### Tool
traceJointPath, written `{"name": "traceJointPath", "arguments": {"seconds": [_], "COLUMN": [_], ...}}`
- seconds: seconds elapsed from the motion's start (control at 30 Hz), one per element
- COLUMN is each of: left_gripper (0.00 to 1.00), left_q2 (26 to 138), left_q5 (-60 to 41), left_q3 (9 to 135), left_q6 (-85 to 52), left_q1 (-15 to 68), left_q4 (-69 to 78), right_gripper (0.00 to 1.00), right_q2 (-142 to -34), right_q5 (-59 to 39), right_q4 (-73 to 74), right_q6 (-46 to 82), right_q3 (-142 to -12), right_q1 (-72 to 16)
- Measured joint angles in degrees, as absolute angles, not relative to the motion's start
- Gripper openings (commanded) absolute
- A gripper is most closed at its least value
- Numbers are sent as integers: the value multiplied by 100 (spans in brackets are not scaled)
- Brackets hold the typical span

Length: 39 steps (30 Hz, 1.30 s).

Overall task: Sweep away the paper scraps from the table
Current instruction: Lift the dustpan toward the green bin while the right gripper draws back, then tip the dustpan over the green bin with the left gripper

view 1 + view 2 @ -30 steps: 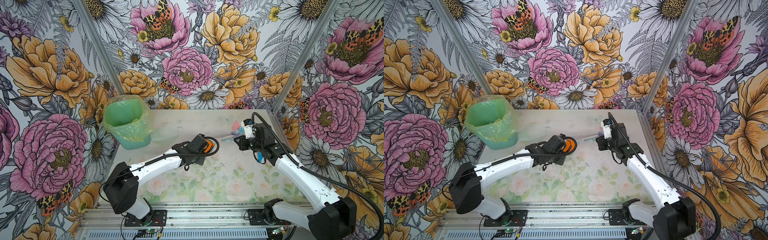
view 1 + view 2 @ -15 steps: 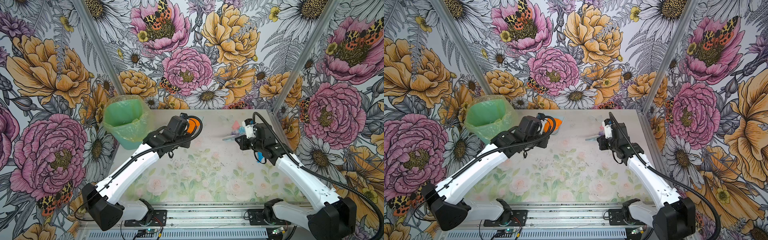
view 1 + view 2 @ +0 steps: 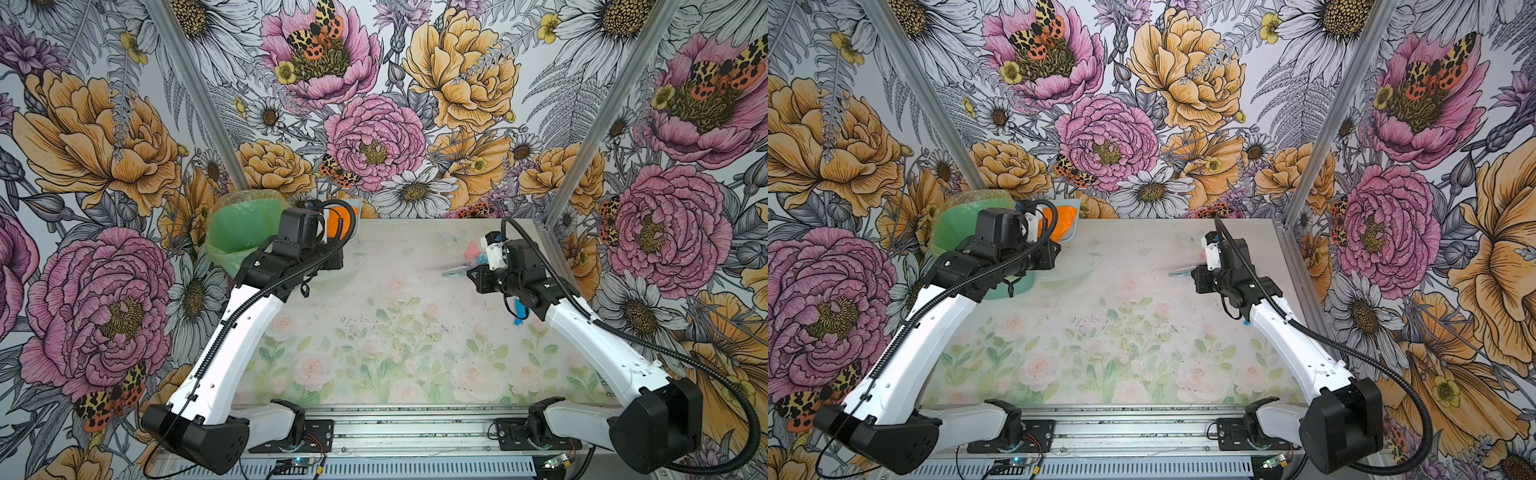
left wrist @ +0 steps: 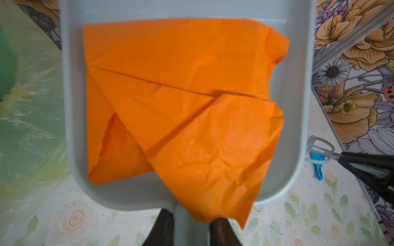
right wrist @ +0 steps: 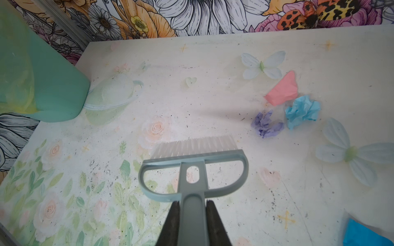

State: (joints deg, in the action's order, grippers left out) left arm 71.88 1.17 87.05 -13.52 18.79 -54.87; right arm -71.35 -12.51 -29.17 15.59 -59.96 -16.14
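Creased orange paper (smooth plastic dustpan).

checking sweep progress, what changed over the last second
The left gripper, shut on the dustpan, carried it and its orange paper scrap from mid-table to the far-left corner, beside the green bin. Nothing gripped or released. The right gripper held the brush in place; the pink scrap, blue scrap and lilac scrap have not moved.
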Motion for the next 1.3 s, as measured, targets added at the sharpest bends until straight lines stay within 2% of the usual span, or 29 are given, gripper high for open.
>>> {"name": "traceJointPath", "arguments": {"seconds": [0.5, 0.9, 1.3], "left_gripper": [0, 0, 0], "left_q2": [7450, 7977, 8156], "left_q5": [-851, -2099, -3105], "left_q3": [9087, 9334, 9334], "left_q6": [-1347, -1505, -1837], "left_q1": [202, -1164, -1645], "left_q4": [-5564, -5511, -5135], "right_gripper": [0, 0, 0], "right_q2": [-7599, -8477, -8600], "right_q5": [-1293, -1531, -1610], "right_q4": [-2810, -2733, -2630], "right_q6": [1667, 1660, 1697], "right_q3": [-5946, -6171, -6451], "right_q1": [-1614, -1616, -1769]}}
